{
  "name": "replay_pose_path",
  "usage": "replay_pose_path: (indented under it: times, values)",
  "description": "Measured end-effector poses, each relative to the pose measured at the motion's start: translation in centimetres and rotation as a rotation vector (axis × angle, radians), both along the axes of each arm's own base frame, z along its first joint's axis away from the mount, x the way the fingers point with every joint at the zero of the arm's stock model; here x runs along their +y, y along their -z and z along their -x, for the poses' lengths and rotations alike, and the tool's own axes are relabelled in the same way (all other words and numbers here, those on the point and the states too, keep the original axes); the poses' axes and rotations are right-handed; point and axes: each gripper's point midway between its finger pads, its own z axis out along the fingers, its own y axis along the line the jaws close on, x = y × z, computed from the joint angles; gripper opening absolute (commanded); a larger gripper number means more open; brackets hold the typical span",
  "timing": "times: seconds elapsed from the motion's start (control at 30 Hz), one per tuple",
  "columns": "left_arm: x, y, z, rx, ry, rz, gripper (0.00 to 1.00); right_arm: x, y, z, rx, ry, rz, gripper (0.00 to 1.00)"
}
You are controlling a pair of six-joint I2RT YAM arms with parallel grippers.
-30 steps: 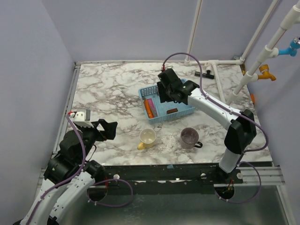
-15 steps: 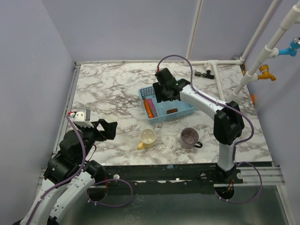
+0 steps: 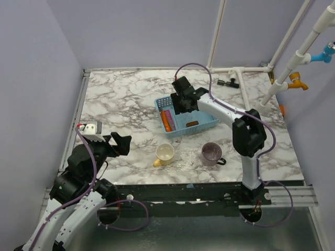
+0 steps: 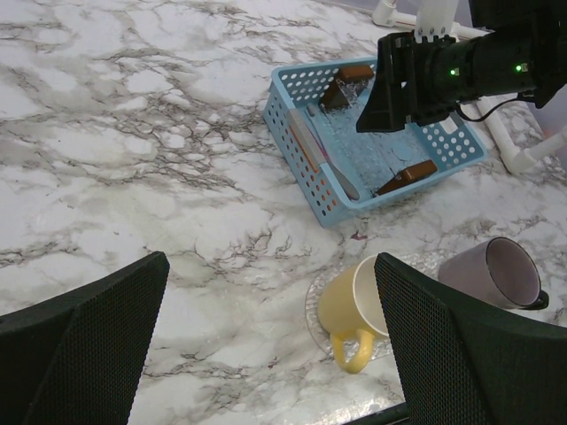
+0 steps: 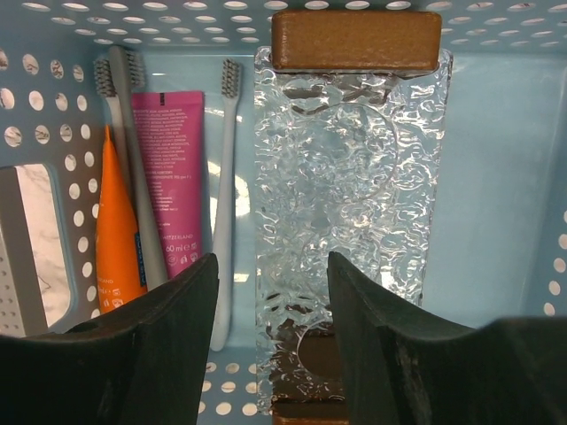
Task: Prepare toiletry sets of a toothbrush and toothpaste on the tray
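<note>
Down over the blue basket [image 4: 299, 164] with the right gripper [image 5: 270, 266], jaws parted and clamping nothing, just hovering above the clear dimpled tray [image 5: 350, 204] lying along the basket floor, brown wooden end [image 5: 354, 40] against the far wall. Packed in a row just left of the tray: a pale grey toothbrush [image 5: 226, 204], a pink toothpaste tube [image 5: 168, 177], a darker grey toothbrush [image 5: 124, 150], an orange toothpaste tube [image 5: 115, 239]. Over at the near left, hanging above the marble table [image 4: 106, 106] with the left gripper [image 4: 270, 266] spread wide and empty, well apart from all of it. Looks like an early step: nothing laid on the tray yet, and the tray itself inside the basket. Next, probably, dropping lower and closing on either the tray's edge or one brush. Calls for a narrow, careful pinch, given the tight packing of brushes and tubes. As for writing: small white print on the pink tube, too fine to read; no brand legible anywhere.
</note>
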Motion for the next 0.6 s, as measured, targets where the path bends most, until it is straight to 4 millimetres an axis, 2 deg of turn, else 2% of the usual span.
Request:
replay_pose_path:
  times: [0.4,0.6]
  values:
    - [0.1,0.0,-0.1,0.002,-0.004,-0.001,0.99,0.0,1.7,0.0,0.028,0.000,0.020,0.48]
    - [0.1,0.0,-0.1,0.002,-0.005,-0.001,0.99,0.2,1.7,-0.3,0.024,-0.002,0.021,0.39]
